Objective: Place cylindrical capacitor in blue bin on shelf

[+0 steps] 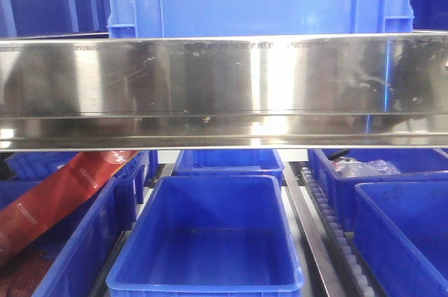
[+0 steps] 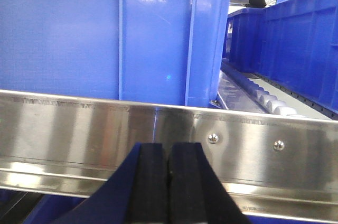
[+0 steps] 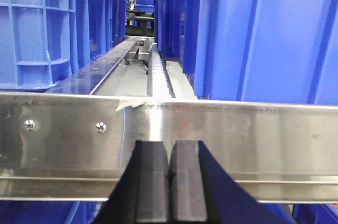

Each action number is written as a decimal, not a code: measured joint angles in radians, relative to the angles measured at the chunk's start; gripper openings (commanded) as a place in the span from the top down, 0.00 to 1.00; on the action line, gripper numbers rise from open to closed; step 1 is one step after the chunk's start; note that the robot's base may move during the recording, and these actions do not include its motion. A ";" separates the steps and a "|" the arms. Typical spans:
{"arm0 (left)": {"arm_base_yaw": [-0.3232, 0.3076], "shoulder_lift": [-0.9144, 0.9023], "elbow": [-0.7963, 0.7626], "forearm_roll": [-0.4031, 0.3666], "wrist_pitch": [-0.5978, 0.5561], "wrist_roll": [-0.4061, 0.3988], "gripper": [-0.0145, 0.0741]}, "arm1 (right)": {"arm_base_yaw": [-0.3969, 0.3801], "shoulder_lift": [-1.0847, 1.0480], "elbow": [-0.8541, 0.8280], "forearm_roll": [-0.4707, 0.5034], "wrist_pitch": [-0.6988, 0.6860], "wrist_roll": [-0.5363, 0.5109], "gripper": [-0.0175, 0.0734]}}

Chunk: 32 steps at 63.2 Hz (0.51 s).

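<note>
Steel shelf beam (image 1: pixel 224 87) above empty blue bin (image 1: pixel 206 241).

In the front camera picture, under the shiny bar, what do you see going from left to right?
Red packet → empty blue bin → white roller track → bin with clear plastic bag.

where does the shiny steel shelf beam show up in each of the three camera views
Front view: the steel beam runs edge to edge across the middle, above the empty blue bin.
Left wrist view: the beam crosses the lower half, just beyond the shut left hand.
Right wrist view: it crosses the lower half, beyond the shut right hand.
Shared landmark: blue bins standing above the beam.
</note>
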 measured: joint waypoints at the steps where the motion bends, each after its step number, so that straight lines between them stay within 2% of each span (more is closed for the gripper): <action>1: 0.000 0.000 0.000 0.000 0.000 0.000 0.96 | 0.000 0.000 0.000 0.000 0.000 0.000 0.99; 32: 0.000 0.000 0.000 0.000 -0.002 0.000 0.96 | 0.000 0.000 0.000 -0.002 0.000 0.000 0.99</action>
